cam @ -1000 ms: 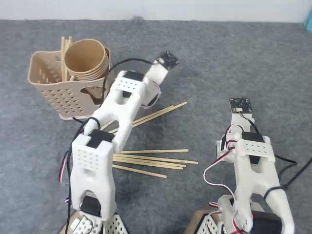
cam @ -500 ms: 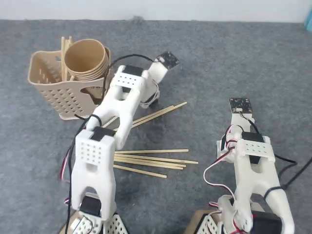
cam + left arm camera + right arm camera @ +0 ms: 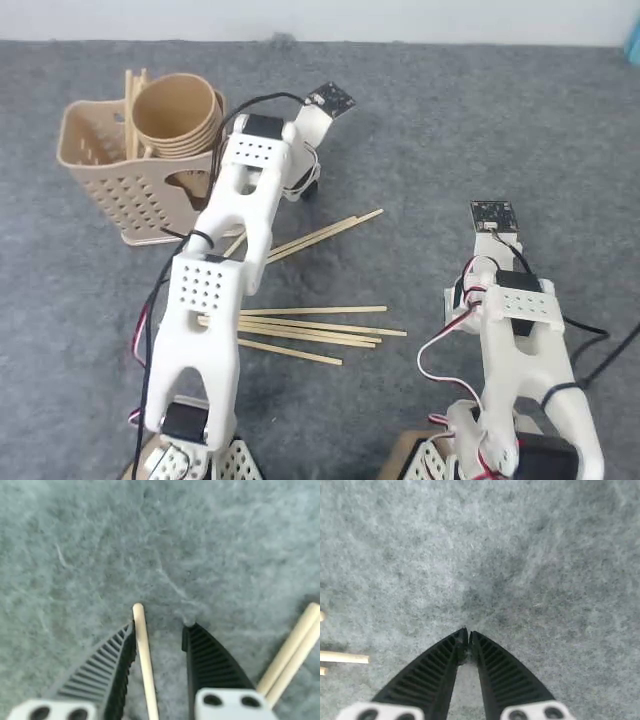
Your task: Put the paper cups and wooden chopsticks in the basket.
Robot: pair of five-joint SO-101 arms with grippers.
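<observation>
Several pale wooden chopsticks [image 3: 312, 327] lie loose in a flat bunch near the middle of the grey felt-covered surface [image 3: 480, 120]. A slanted group [image 3: 325, 231] lies between that bunch and the beige plastic lattice basket [image 3: 105, 190], which stands toward the far left corner. We see the stack of brown paper cups [image 3: 178, 115] nested inside the basket, mouths up, with a few upright chopsticks [image 3: 131, 100] leaning in beside it. From that we judge the cups' part of the task done and the sticks' part only begun.

The left arm [image 3: 240, 220] stretches from the near edge to a spot just beside the basket, over the far end of the slanted group. We take the reason to be that those sticks lie nearest the basket. The left hand [image 3: 160, 626] is spread, its two black ribbed fingers low on either side of a single chopstick [image 3: 145, 655]. That stick lies against one finger and apart from the other, so nothing is gripped yet, and just outside the other finger lie two more sticks [image 3: 292, 652].

The right hand [image 3: 468, 630] is clenched, fingertips meeting, and empty. It is over bare surface toward the right edge, well apart from the basket, and we judge it parked out of the left arm's way.
</observation>
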